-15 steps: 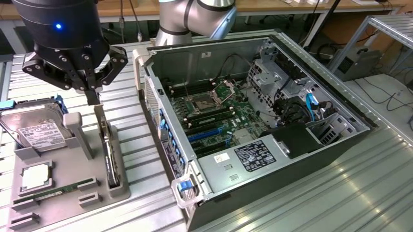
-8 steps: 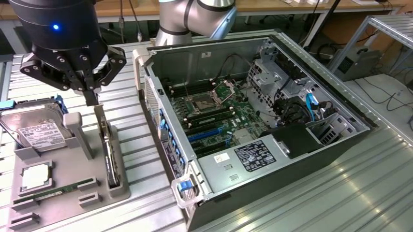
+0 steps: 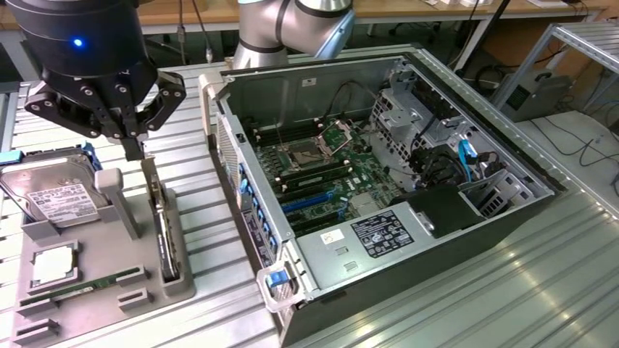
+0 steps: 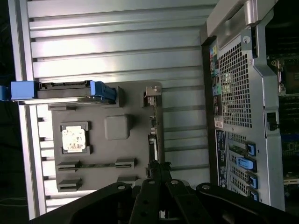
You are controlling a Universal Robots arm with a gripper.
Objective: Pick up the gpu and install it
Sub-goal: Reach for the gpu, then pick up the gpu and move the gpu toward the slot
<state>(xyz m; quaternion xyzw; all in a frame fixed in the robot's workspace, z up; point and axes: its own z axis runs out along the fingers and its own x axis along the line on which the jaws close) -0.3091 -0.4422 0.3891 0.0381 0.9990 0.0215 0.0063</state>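
The gpu (image 3: 161, 217) stands on its long edge in a slot of the grey holder tray (image 3: 97, 254), at the exterior view's left. Its thin edge and silver bracket end face up. In the wrist view the gpu (image 4: 153, 123) is a narrow strip along the tray (image 4: 135, 144). My gripper (image 3: 133, 150) hangs right over the card's far end, its black fingers drawn together to a point, shut. In the wrist view the gripper (image 4: 157, 167) overlaps the card's edge. I cannot tell whether the tips touch the card. The card sits in its slot.
On the same tray lie a silver hard drive (image 3: 58, 196) with a blue bracket, a processor (image 3: 51, 267) and a green memory stick (image 3: 82, 288). The open computer case (image 3: 425, 239) lies to the exterior view's right, with its motherboard (image 3: 320, 167) exposed. All rest on a ribbed metal table (image 3: 541, 290).
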